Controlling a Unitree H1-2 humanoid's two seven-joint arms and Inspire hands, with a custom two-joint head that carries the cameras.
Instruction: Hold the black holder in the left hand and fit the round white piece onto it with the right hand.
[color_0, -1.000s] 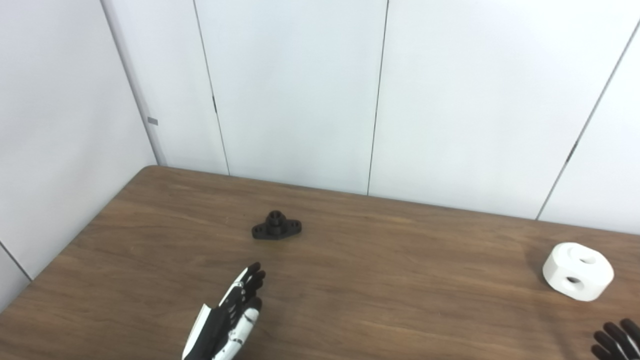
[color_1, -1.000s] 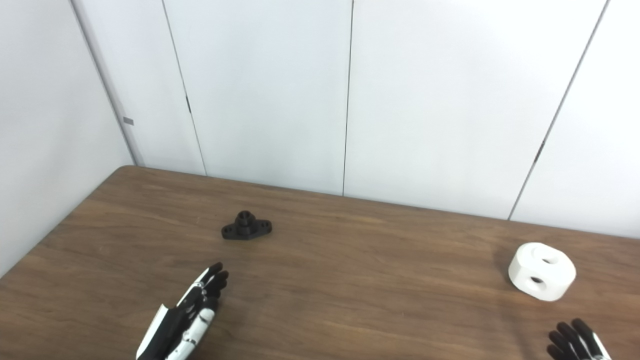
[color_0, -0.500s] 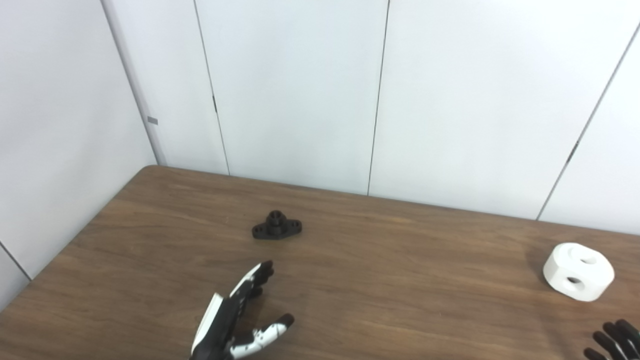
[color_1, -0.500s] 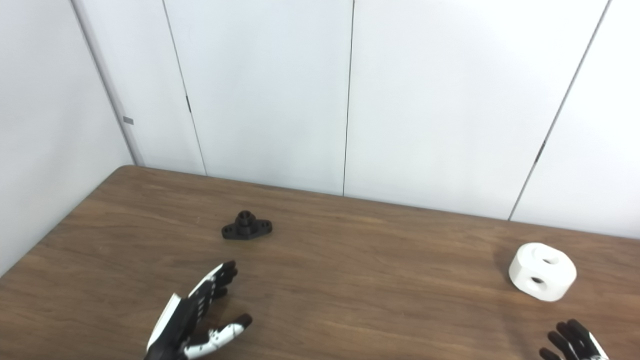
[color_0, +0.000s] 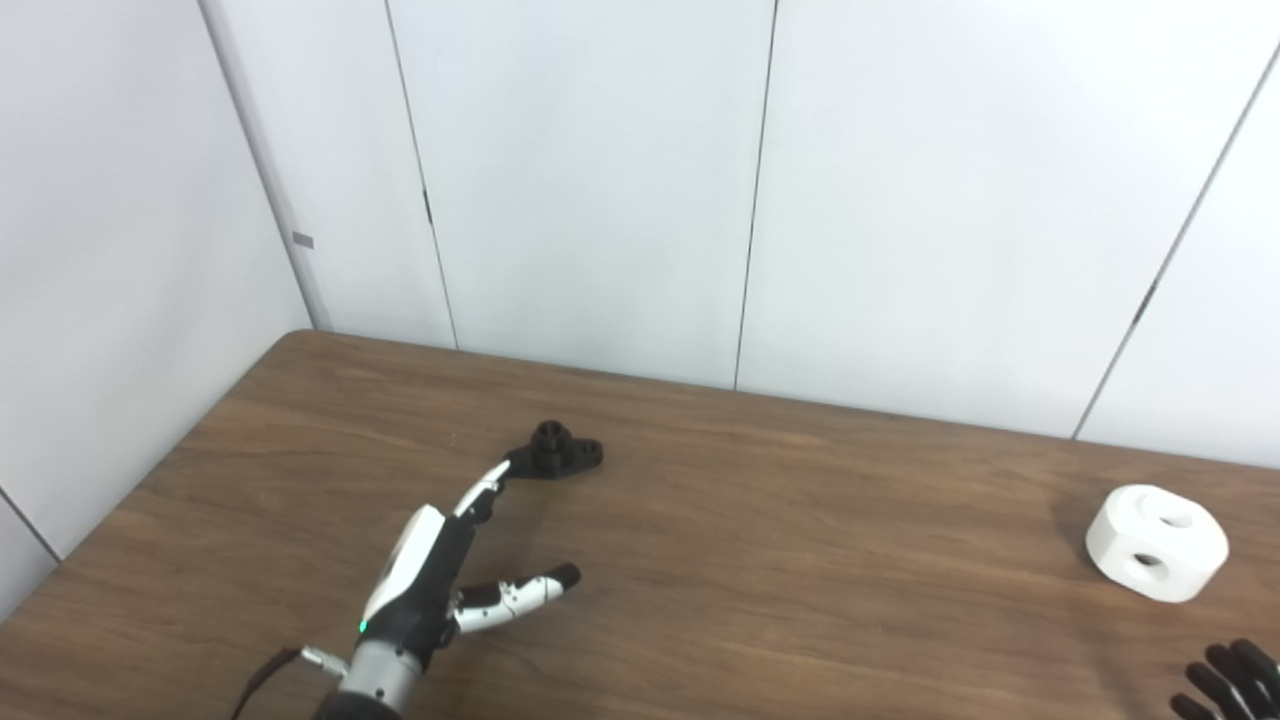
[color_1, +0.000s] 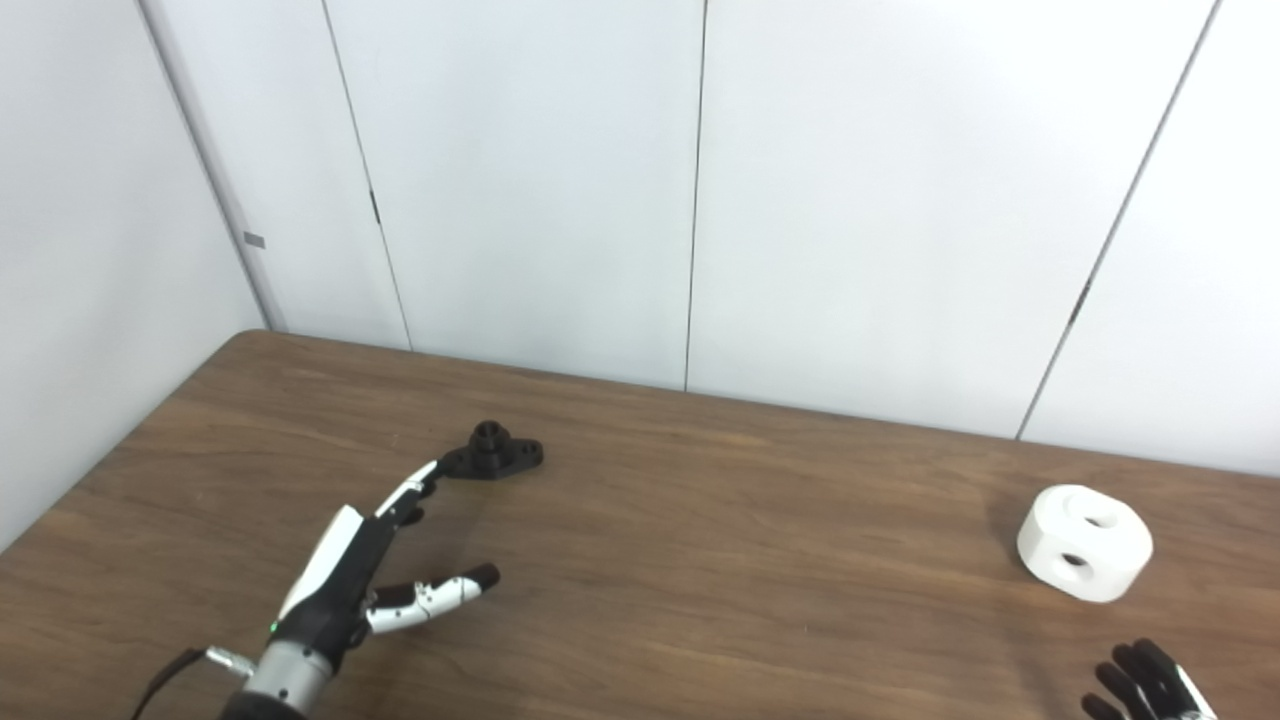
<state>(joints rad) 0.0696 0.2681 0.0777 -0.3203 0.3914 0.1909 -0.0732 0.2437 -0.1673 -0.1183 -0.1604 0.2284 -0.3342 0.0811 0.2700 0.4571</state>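
Note:
The black holder (color_0: 558, 453) lies flat on the brown table (color_0: 760, 520), left of middle; it is a small flange with a raised hub. My left hand (color_0: 440, 560) is open, fingers stretched toward it, thumb spread to the right. Its fingertips (color_0: 495, 472) reach the holder's left end; I cannot tell whether they touch. The round white piece (color_0: 1156, 543) with two holes sits at the far right of the table. Only the black fingertips of my right hand (color_0: 1225, 680) show at the bottom right corner, below the white piece and apart from it.
White wall panels (color_0: 600, 180) stand right behind the table's far edge. The table's left edge (color_0: 150, 480) runs diagonally well away from my left arm.
My left hand has moved forward across the table to the holder, and its thumb has spread away from the fingers. The right hand has stayed in about the same place at the corner.

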